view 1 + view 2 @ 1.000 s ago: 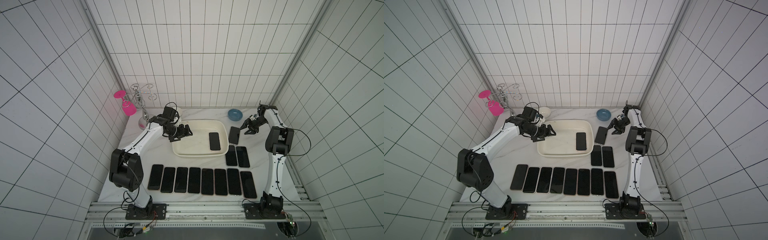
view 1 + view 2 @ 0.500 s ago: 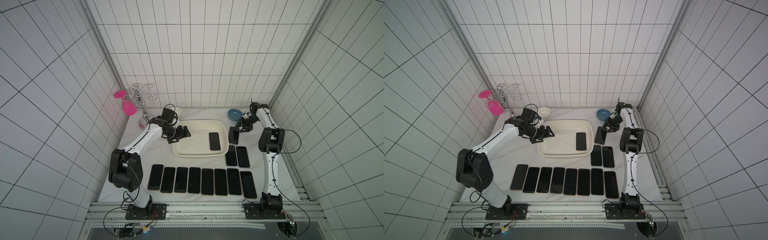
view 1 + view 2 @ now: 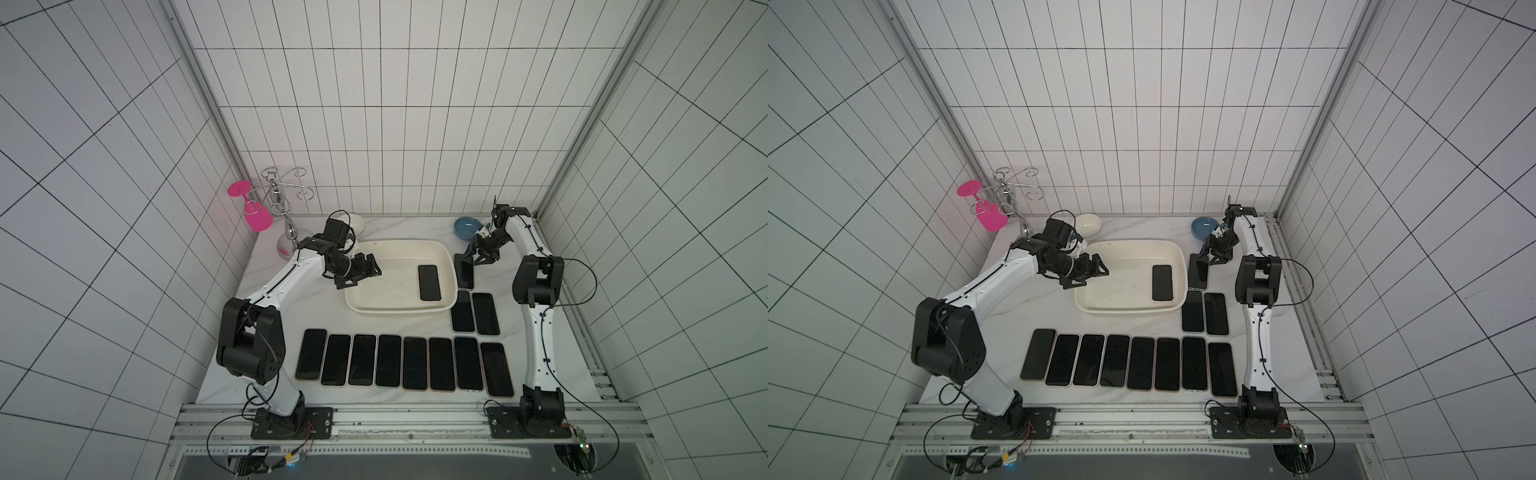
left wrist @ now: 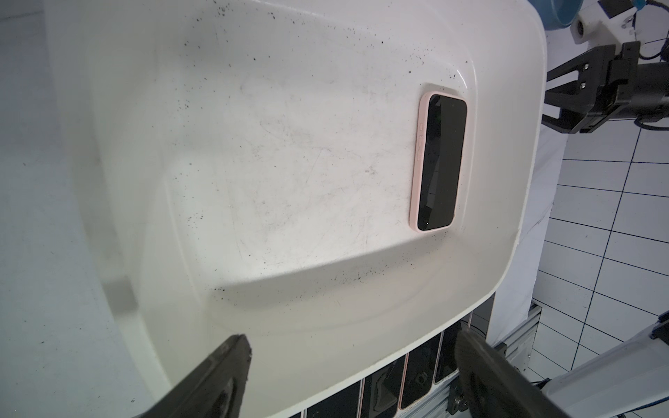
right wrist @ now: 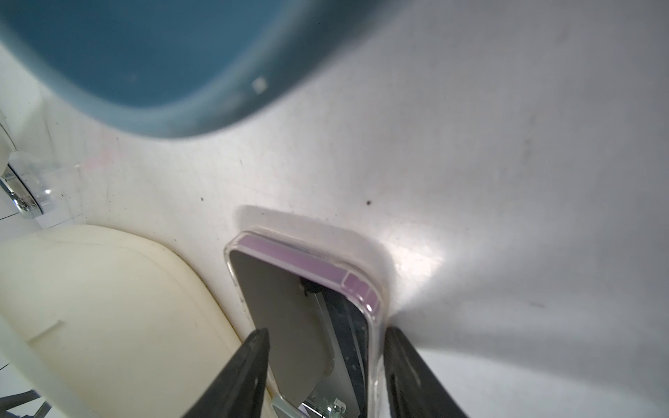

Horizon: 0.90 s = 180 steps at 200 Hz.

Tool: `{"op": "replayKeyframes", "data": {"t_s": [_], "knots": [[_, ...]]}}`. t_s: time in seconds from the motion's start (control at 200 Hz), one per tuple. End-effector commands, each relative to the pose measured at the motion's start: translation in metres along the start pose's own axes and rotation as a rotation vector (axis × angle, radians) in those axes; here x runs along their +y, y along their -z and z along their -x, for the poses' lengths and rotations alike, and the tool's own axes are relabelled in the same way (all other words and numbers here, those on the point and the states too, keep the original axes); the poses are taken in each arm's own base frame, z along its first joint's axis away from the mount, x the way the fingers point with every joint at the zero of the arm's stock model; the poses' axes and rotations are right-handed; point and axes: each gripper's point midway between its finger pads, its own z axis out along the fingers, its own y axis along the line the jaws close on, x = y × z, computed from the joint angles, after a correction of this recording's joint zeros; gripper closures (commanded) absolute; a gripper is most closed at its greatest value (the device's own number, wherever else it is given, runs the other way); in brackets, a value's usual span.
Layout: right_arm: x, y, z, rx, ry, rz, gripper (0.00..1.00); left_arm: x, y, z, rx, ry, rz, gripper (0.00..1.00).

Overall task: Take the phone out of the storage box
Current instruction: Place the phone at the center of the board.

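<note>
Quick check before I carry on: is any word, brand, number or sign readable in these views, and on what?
None: no text can be read in any view.
The phone in the storage box: dark screen, bare pink case.
The row of phones on the table: dark screens, nothing printed showing.
The clear-cased phone beside the box: only reflections.

L end effector (image 3: 365, 275) wide open; R end effector (image 3: 473, 258) half-closed, not gripping yet.
</note>
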Motion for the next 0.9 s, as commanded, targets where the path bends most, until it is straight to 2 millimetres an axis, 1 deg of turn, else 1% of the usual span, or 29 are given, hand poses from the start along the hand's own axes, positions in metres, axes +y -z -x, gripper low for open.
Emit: {"op": "replayKeyframes", "data": {"t_s": [0.0,0.165,0.34,0.455,0.55,0.63,0.735,0.75,0.755,0.76,0.77,0.825,0.895], "knots": [[0.020,-0.007,-0.004,0.016,0.026,0.026,0.46,-0.005,0.009,0.004,-0.039,-0.017,-0.019,0.08],[0.031,-0.013,-0.007,0.020,0.029,0.049,0.46,-0.005,0.010,0.002,-0.037,-0.018,-0.019,0.07],[0.022,-0.009,-0.005,0.016,-0.027,0.044,0.46,-0.004,0.011,0.001,-0.037,-0.020,-0.016,0.08],[0.019,0.000,-0.003,-0.005,-0.043,0.045,0.45,-0.004,0.010,0.002,-0.038,-0.019,-0.018,0.08],[0.019,0.019,0.000,-0.044,-0.054,0.050,0.43,-0.004,0.008,0.003,-0.036,-0.012,-0.020,0.07],[0.022,0.045,0.005,-0.110,-0.043,0.036,0.38,-0.003,0.008,0.003,-0.037,-0.006,-0.017,0.07],[0.036,0.086,0.004,-0.207,0.005,0.021,0.22,-0.002,0.010,0.005,-0.051,-0.003,-0.002,0.06],[0.038,0.091,0.004,-0.218,0.013,0.022,0.14,-0.003,0.011,0.006,-0.056,-0.005,0.001,0.06],[0.040,0.093,0.003,-0.222,0.016,0.022,0.06,-0.003,0.011,0.006,-0.057,-0.005,0.003,0.06],[0.040,0.094,0.003,-0.222,0.017,0.021,0.03,-0.003,0.011,0.007,-0.059,-0.004,0.004,0.06],[0.043,0.099,0.002,-0.235,0.024,0.024,0.00,-0.004,0.012,0.007,-0.064,-0.007,0.006,0.05],[0.055,0.116,-0.005,-0.267,0.049,0.038,0.01,-0.011,0.015,0.008,-0.082,-0.033,0.019,0.03],[0.075,0.129,-0.019,-0.296,0.101,0.054,0.01,-0.030,0.015,0.006,-0.100,-0.113,0.040,0.02]]}}
